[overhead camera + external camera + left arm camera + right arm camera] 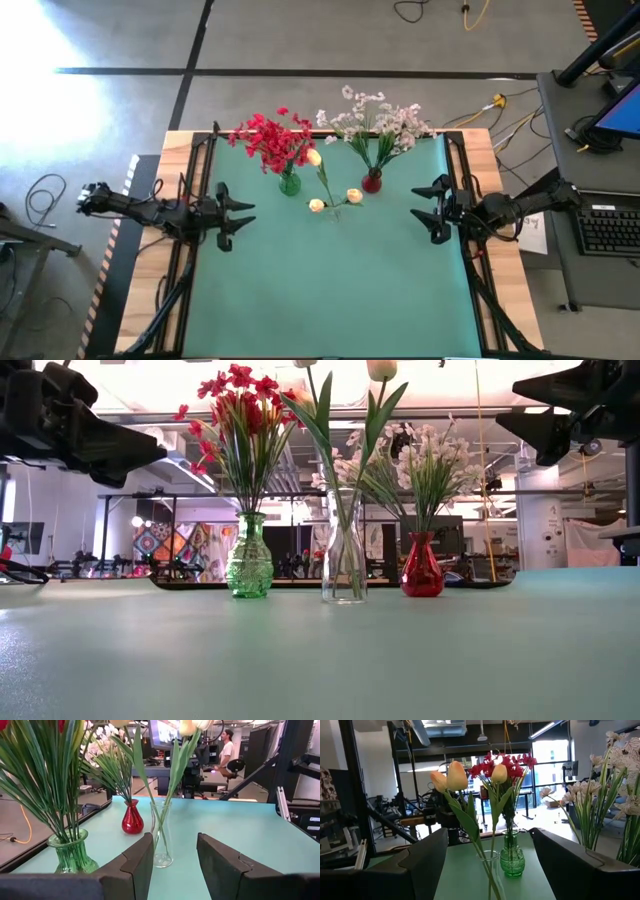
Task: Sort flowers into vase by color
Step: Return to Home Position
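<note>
Three vases stand upright on the green mat. A green glass vase (289, 184) (249, 557) holds the red blossom clusters (270, 140). A red vase (372, 181) (422, 565) holds the white sprays (375, 122). A clear glass vase (344, 560) (161, 835) between them holds the cream-yellow tulips (335, 198) (451, 776). My left gripper (238, 215) hovers open at the mat's left side, above the table. My right gripper (428, 211) hovers open at the mat's right side. Neither touches anything.
The green mat (330, 290) covers the table; its near half lies bare. Black rails (190, 230) run along both sides of the table. A desk with a keyboard (606, 228) stands off the table's right side. A person (227, 747) sits in the room far behind.
</note>
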Motion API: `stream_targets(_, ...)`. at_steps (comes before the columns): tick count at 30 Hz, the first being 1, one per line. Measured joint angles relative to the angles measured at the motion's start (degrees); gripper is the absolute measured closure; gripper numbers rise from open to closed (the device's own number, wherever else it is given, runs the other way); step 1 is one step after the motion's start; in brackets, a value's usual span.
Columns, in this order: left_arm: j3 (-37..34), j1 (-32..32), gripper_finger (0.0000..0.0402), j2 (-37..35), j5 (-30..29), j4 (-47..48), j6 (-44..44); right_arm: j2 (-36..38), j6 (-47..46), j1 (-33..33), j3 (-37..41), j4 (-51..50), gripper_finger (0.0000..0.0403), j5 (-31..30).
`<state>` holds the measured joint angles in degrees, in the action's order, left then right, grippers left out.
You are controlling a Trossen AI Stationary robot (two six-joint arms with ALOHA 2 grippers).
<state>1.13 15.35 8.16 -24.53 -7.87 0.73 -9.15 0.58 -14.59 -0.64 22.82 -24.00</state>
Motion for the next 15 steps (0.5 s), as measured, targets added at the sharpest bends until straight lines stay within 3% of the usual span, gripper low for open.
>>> stream_targets(15,0.0,0.0,0.0263,3.16,0.0,0.01,0.0,0.0,0.0,0.0,0.02,0.01,0.0115,-0.01)
